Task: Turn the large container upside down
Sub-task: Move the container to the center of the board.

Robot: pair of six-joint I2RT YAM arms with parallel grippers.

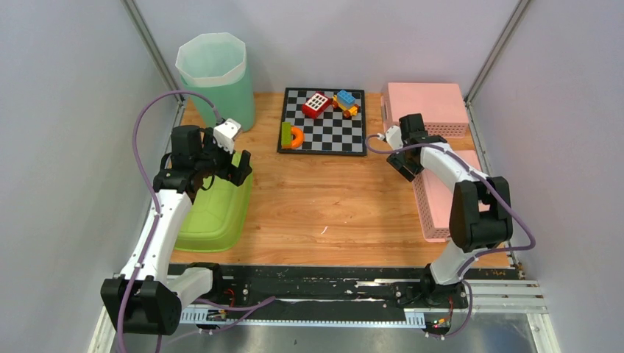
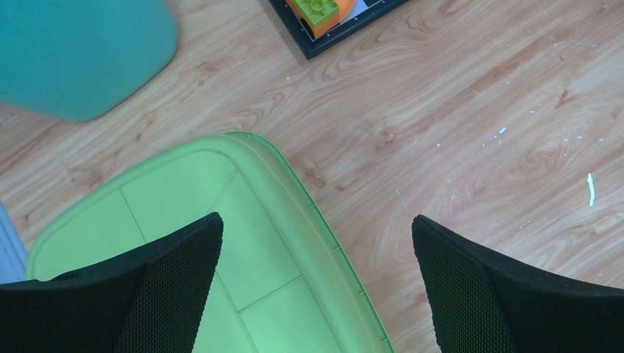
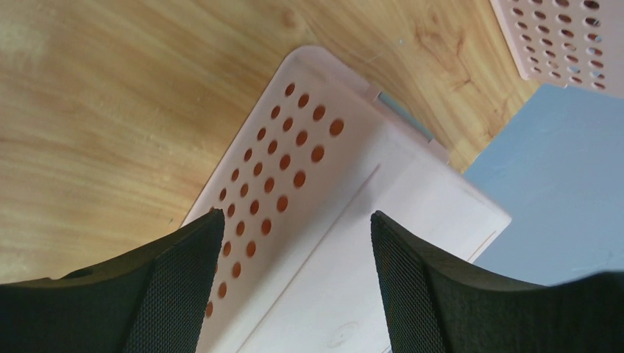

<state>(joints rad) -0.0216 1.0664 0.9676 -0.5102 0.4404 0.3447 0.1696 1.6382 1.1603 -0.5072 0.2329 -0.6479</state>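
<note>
A large lime-green tub [image 1: 213, 217] lies bottom up at the table's left side. My left gripper [image 1: 234, 173] hovers over its far right corner. In the left wrist view the left gripper [image 2: 316, 235] is open, one finger above the tub's ribbed base [image 2: 176, 198] and the other above bare wood. A long pink perforated container [image 1: 438, 198] lies bottom up along the right edge. My right gripper [image 1: 405, 168] hangs over its far end. In the right wrist view the right gripper [image 3: 294, 220] is open above the pink container [image 3: 331, 169], its fingers apart from it, holding nothing.
A tall teal bin [image 1: 217, 77] stands at the back left. A checkerboard [image 1: 324, 136] with toy blocks lies at the back middle. A second pink perforated basket [image 1: 427, 103] sits bottom up at the back right. Grey walls close in both sides.
</note>
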